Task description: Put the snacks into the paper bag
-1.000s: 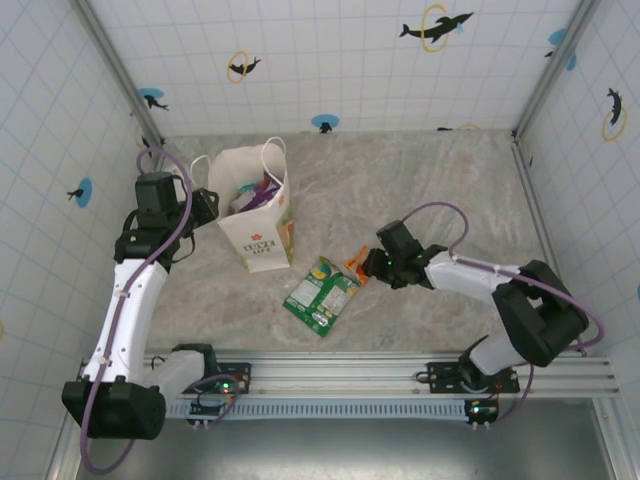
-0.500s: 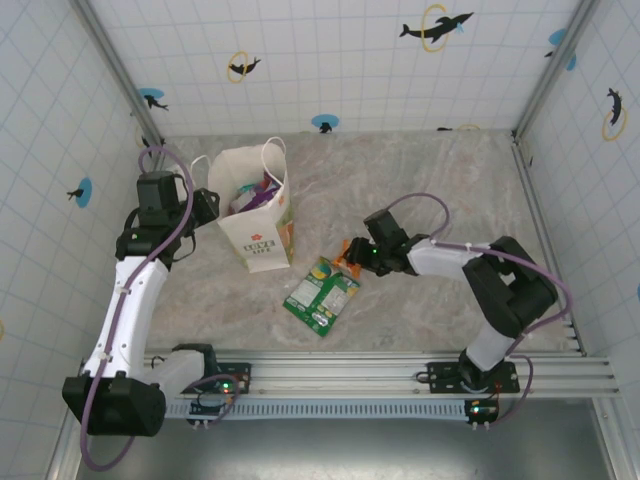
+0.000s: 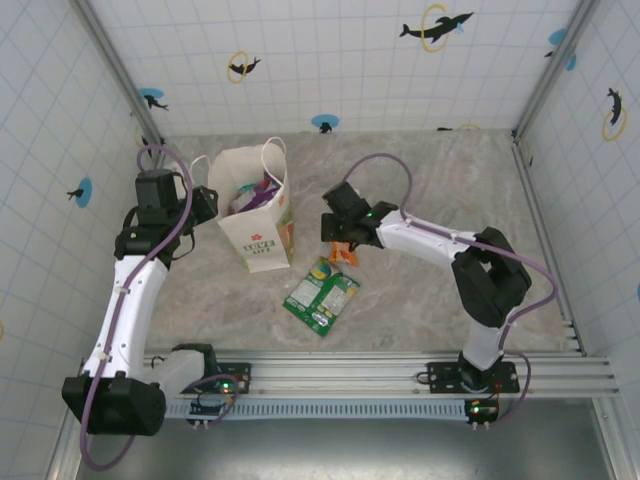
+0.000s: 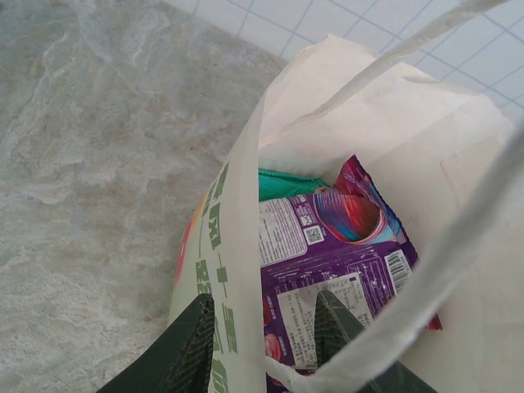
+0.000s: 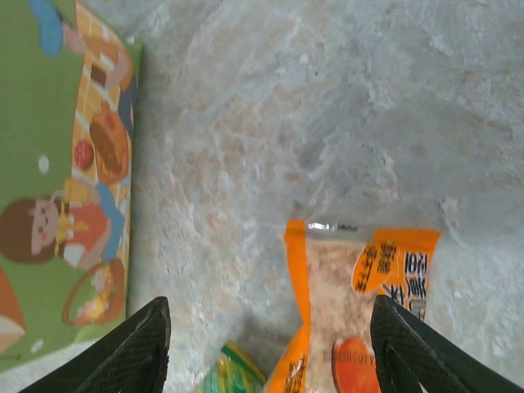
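- Top external: the right fingers point(image 3: 338, 241) hang over the small flat orange foil snack packet point(image 3: 348, 257) on the grey marbled bench point(image 3: 430, 170). It lies just right of the upright cream paper bag with string handles point(image 3: 262, 245). The left fingers point(image 3: 207, 205) are at the bag's left rim.
- Right wrist: fingers wide apart either side of the orange packet's end, nothing gripped.
- Risk: the packet lies flat and glossy. A shallow close on its end could skid off or just shove it along.
- Risk: the flat green-and-yellow snack packet point(image 3: 320, 293) touches the orange one's near end, so a pinch may drag both.
- Left wrist: one finger inside the bag wall, one outside, with a gap showing, so no visible clamp. A bump at the drop could tip the bag or fold its mouth.
- Left wrist also gives the contents: a glossy purple packet point(image 4: 344, 270) over a teal packet point(image 4: 286, 184). The top view gives the layout instead.
- Right wrist, left edge: a green cartoon-printed panel point(image 5: 57, 164), probably the bag's side; can't confirm.
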You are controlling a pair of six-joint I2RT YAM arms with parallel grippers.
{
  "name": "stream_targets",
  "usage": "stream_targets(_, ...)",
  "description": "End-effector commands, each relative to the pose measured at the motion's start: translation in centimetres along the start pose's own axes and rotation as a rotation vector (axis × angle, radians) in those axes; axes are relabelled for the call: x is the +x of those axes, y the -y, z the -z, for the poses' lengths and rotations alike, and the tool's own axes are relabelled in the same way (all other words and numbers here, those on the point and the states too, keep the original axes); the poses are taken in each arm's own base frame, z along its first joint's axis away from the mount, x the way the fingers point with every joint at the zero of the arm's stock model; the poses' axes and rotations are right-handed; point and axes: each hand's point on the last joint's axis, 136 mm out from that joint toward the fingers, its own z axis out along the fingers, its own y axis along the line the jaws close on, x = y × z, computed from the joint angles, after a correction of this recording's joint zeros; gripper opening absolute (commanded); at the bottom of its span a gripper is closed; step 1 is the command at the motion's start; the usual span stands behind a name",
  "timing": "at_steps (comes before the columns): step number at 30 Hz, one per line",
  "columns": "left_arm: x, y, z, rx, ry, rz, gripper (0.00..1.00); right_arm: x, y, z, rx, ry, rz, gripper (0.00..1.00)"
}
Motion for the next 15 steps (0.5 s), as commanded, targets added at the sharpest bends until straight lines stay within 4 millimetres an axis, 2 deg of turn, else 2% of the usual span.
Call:
stream_targets(1,-0.2,0.2,0.3,-0.003,0.003,-0.034,0.36,2.4,2.4,-1.0,0.168,-0.082,0.069,0.66)
stream_targets(10,-0.1,0.1,0.5,-0.006,0.006,-0.035,0.36,2.3,1.6,-3.1,0.189,-0.102,0.105,0.62)
stream_targets(15,0.0,0.1,0.4,-0.008,0.001,-0.034,0.36,2.2,1.1,-4.1,0.184,-0.104,0.114,0.54)
